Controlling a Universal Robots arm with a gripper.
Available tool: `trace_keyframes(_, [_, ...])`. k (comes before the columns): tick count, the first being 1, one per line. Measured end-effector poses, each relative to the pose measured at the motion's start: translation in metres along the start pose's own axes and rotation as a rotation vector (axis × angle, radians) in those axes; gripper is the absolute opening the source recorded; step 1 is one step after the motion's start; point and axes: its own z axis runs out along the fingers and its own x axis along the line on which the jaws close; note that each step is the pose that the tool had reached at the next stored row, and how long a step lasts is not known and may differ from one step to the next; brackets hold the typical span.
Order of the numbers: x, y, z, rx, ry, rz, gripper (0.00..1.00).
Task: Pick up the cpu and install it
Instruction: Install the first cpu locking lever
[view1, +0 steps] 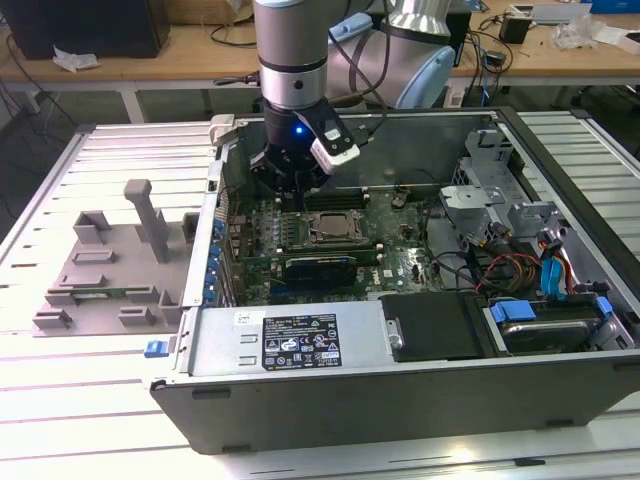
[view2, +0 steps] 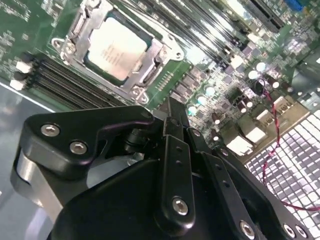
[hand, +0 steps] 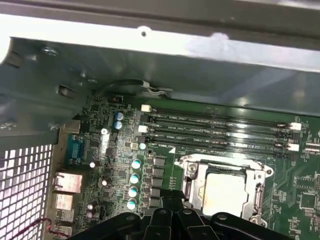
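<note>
The cpu (view1: 335, 228), a silver square chip, lies flat inside the metal-framed socket (view1: 312, 228) on the green motherboard of the open computer case. It shows in both wrist views (view2: 116, 50) (hand: 225, 192), with the socket frame (view2: 150, 65) around it. My gripper (view1: 290, 192) hangs just above the board, beside the socket toward the exterior view's left and apart from the chip. Its black fingers (view2: 170, 112) meet at one tip with nothing between them, and that tip (hand: 171, 199) sits next to the socket's edge.
Memory slots (hand: 215, 132) run beside the socket near the case wall (hand: 150, 65). A power supply (view1: 290, 340), a drive cage (view1: 480, 200) and cables (view1: 520, 270) fill the case. A grey fixture (view1: 110, 265) stands on the table at the exterior view's left.
</note>
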Motion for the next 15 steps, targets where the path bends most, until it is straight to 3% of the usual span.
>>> trace_keyframes(1, [0.0068, 0.0009, 0.0001, -0.0003, -0.0026, 0.000, 0.11])
trace_keyframes(3, [0.0101, 0.0012, 0.0001, -0.0199, -0.0121, -0.001, 0.11])
trace_keyframes(5, [0.0106, 0.0013, -0.0001, -0.0321, -0.0198, -0.001, 0.11])
trace_keyframes(11, [0.0106, 0.0016, -0.0090, -0.0405, -0.0426, -0.002, 0.11])
trace_keyframes(13, [0.0107, 0.0016, -0.0091, -0.0403, -0.0425, -0.002, 0.11])
trace_keyframes(14, [0.0108, 0.0012, -0.0091, -0.0538, -0.0401, -0.002, 0.11])
trace_keyframes(15, [0.0109, 0.0003, -0.0091, -0.0866, -0.0422, -0.001, 0.11])
